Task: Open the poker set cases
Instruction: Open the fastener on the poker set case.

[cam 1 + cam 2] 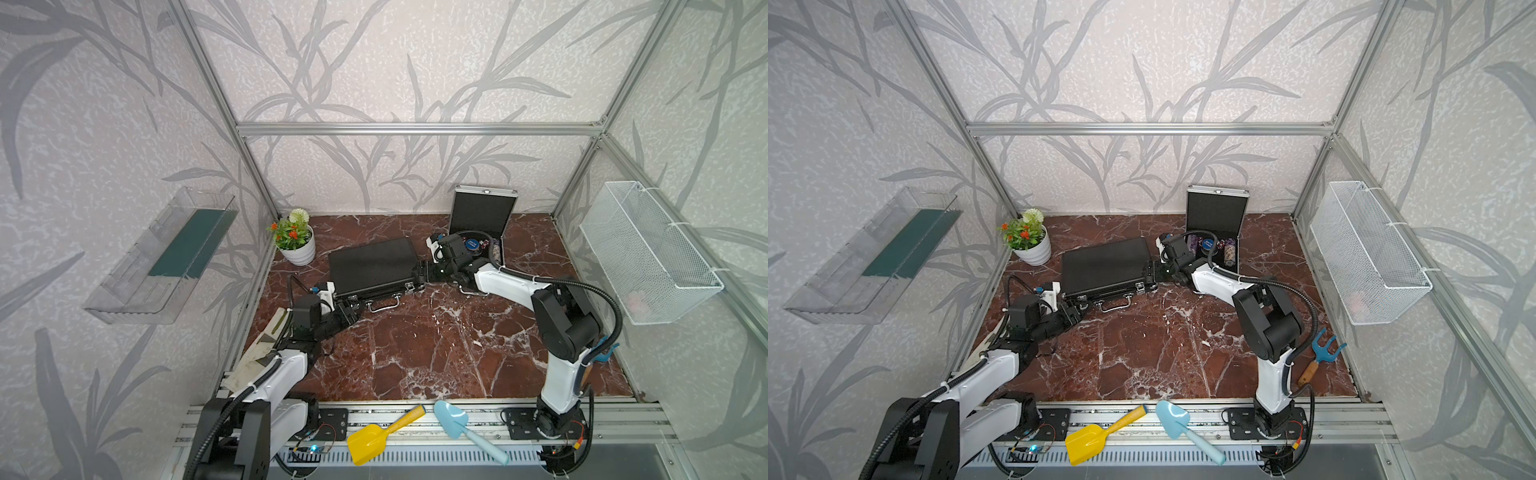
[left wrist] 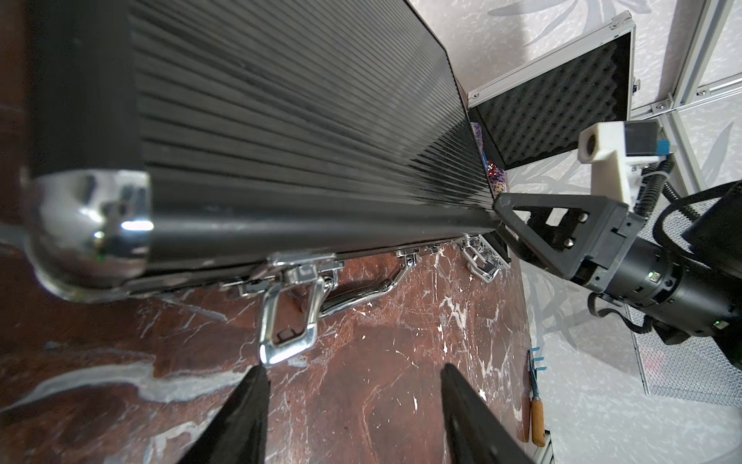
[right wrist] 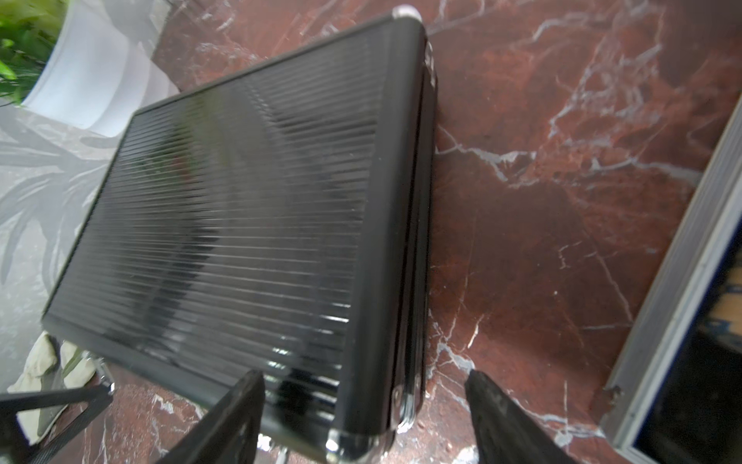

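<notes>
The wider black poker set case (image 1: 372, 262) (image 1: 1104, 262) lies flat on the marble table with its lid down. Its chrome left latch (image 2: 287, 317) hangs flipped out, and the handle (image 2: 361, 293) rests on the marble. My left gripper (image 2: 352, 368) (image 1: 349, 309) is open just in front of that latch, holding nothing. My right gripper (image 3: 362, 375) (image 1: 419, 276) is open and straddles the case's front right corner (image 3: 373, 422), one finger over the ribbed lid, the other beside the case's side wall. The smaller silver case (image 1: 482, 212) (image 1: 1214, 214) stands open at the back, showing its foam-lined lid and chips.
A white flower pot (image 1: 297, 241) stands just behind the black case's left end. A yellow scoop (image 1: 382, 436) and a blue scoop (image 1: 461, 424) lie on the front rail. A small rake (image 1: 1320, 357) lies at the right edge. A wire basket (image 1: 648, 257) and a clear shelf (image 1: 162, 253) hang on the side walls.
</notes>
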